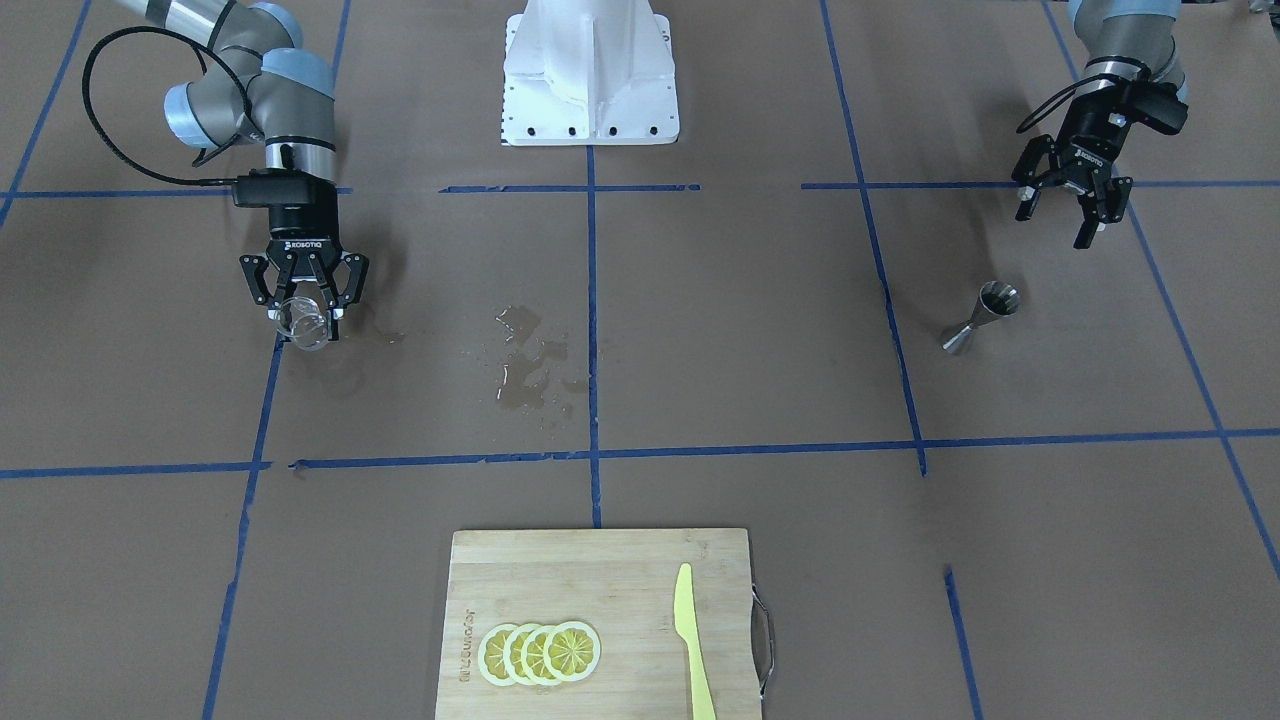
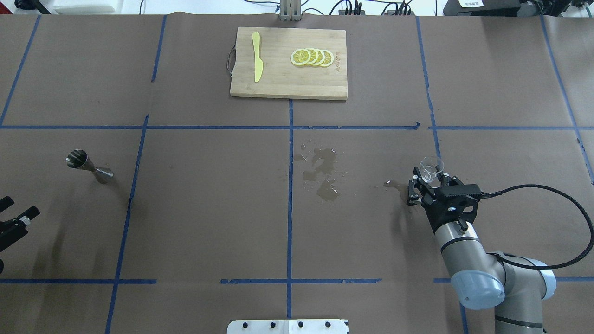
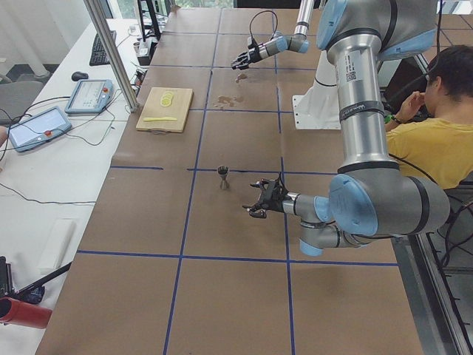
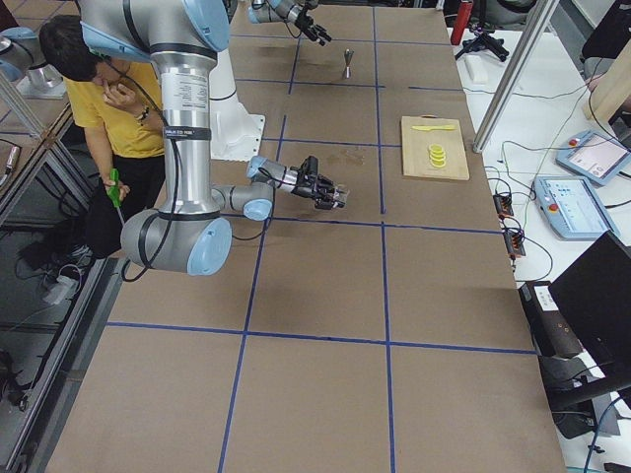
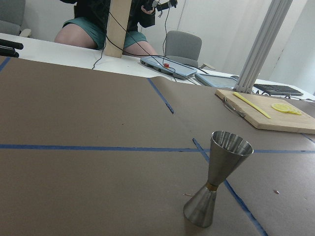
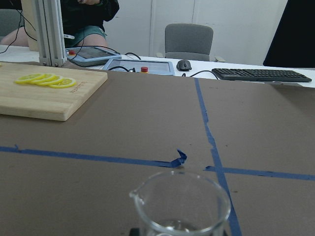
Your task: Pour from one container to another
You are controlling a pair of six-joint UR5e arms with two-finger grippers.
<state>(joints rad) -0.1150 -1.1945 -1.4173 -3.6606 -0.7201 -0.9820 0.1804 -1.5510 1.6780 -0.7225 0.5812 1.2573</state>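
Tumbler (image 6: pixel 180 206) looks clear, short, round, with small pouring lip.

Brown table (image 2: pixel 209 208), blue tape grid (image 2: pixel 289 208), upright jigger (image 2: pixel 89 166), wet patch (image 2: pixel 322 178), cutting board (image 2: pixel 287 83).

puddle (image 2: pixel 325 174) mid-table, jigger (image 2: pixel 88 165) well to its L, tumbler (image 2: pixel 430 167) in R gripper (image 2: pixel 430 177) near its R, board (image 2: pixel 287 86) w/ knife (image 2: pixel 256 62) + lemon slices (image 2: pixel 312 57) beyond it
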